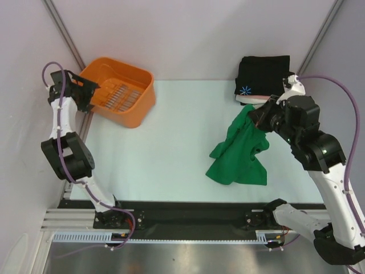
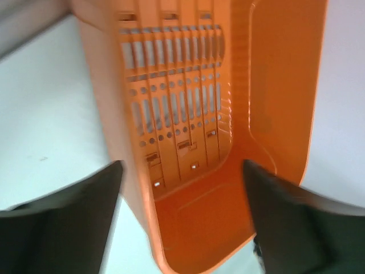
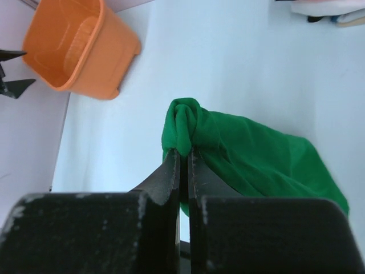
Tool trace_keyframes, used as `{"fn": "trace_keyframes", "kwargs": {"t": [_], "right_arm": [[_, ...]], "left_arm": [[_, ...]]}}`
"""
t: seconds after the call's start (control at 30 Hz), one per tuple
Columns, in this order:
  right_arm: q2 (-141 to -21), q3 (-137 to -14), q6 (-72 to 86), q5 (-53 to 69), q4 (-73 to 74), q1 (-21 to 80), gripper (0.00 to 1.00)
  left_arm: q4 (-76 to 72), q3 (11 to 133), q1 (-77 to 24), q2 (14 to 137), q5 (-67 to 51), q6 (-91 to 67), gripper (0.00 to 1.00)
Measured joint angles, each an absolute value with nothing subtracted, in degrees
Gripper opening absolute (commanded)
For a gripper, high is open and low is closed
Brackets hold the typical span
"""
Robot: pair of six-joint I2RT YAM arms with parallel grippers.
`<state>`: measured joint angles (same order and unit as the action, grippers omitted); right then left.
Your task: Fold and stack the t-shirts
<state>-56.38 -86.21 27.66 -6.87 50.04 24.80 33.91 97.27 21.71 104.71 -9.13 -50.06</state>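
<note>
A bright green t-shirt (image 1: 238, 153) hangs crumpled from my right gripper (image 1: 255, 116), its lower part resting on the table right of centre. In the right wrist view the right gripper (image 3: 185, 153) is shut on a bunched fold of the green t-shirt (image 3: 251, 154). A folded black t-shirt with a blue-white starburst (image 1: 261, 75) lies at the back right on top of pink and white cloth (image 1: 254, 100). My left gripper (image 1: 91, 91) is open at the near rim of the orange basket (image 1: 121, 91), and in the left wrist view the left gripper (image 2: 182, 188) straddles the basket's wall (image 2: 188, 217).
The orange plastic basket (image 2: 182, 103) stands at the back left, nothing in the part that shows. It also shows in the right wrist view (image 3: 77, 48). Pale walls and metal frame posts (image 1: 65, 31) enclose the table. A black rail (image 1: 188, 220) runs along the near edge.
</note>
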Motion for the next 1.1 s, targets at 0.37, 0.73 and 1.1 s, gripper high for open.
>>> {"fn": "trace_keyframes", "kwargs": {"t": [0.37, 0.73, 1.1], "right_arm": [[-78.4, -95.5, 31.8, 6.1, 39.9, 33.0, 0.0], [-76.5, -104.0, 41.9, 19.9, 30.0, 25.7, 0.0], [-68.0, -56.6, 38.0, 28.9, 33.1, -3.0, 0.9]], "left_arm": [[34.1, 92.0, 21.5, 97.2, -15.7, -48.1, 1.0], [33.6, 86.7, 21.6, 73.9, -15.9, -40.2, 1.0], [31.6, 60.1, 19.9, 56.5, -15.7, -35.5, 0.88]]}}
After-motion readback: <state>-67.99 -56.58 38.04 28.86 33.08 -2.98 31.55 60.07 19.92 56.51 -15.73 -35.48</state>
